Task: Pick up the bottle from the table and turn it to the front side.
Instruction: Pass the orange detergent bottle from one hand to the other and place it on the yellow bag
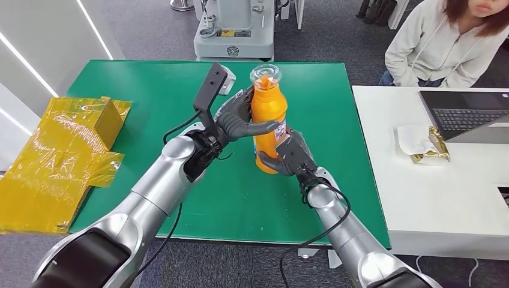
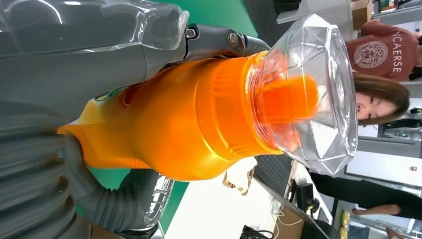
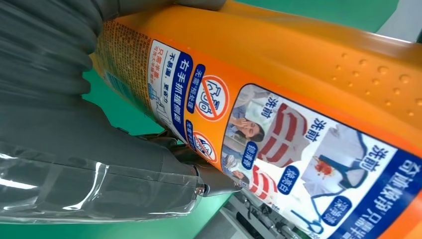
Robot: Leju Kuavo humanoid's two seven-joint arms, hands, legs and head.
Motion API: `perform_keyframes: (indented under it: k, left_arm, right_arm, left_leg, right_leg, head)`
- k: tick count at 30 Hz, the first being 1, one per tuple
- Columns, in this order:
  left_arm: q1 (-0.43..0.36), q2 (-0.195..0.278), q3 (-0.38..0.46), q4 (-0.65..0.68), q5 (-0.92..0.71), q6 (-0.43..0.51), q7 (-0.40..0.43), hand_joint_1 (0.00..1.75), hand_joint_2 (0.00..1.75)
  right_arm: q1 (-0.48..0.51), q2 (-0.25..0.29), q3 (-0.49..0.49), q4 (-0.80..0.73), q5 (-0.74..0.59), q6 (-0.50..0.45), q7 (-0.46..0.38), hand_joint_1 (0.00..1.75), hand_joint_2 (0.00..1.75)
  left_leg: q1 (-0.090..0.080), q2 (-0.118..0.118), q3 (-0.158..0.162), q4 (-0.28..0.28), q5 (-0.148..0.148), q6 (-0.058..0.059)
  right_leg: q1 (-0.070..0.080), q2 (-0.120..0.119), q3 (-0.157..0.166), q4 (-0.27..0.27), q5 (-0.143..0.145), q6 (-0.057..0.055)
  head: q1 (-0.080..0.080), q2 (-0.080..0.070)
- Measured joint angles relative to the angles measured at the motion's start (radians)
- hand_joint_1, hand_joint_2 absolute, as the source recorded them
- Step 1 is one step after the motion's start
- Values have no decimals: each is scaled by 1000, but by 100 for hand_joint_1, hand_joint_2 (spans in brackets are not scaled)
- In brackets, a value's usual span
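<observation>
The right hand grips the lower body of the tall orange plastic bottle with a clear faceted cap, fingers wrapped around its base and labelled side. The left hand rests open against the same bottle higher up, at the shoulder, thumb laid across the front and fingers extended behind. The bottle stands upright between both hands above the middle of the green table top; whether its base touches the surface cannot be told. In the right wrist view the printed blue and white label faces the camera. A box covered in yellow tape lies at the table's left edge. To the right stands a white desk carrying an open grey laptop. Beyond it sits a person in a light hooded top.
</observation>
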Motion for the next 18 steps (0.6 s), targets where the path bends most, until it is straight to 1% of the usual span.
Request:
perform_keyframes:
  k: [4, 9, 18]
  left_arm:
    - [0, 0, -7, 0, -2, 4, -4, 0, 175]
    - [-1, 0, -34, 5, -33, 43, -21, 0, 175]
    - [-3, -2, -62, 22, -40, 46, -20, 0, 175]
  right_arm:
    - [0, 1, -1, 4, 0, 0, 0, 175, 175]
    - [-2, 3, -4, 7, 15, 0, 9, 175, 175]
    - [-3, 3, -7, 25, 25, 5, 13, 175, 175]
  left_leg:
    - [0, 0, 0, 0, 0, 0]
    - [0, 0, 0, 0, 0, 0]
    - [0, 0, 0, 0, 0, 0]
  right_leg:
    - [0, 0, 0, 0, 0, 0]
    - [0, 0, 0, 0, 0, 0]
    - [0, 0, 0, 0, 0, 0]
  head:
    - [0, 0]
    - [0, 0]
    - [0, 0]
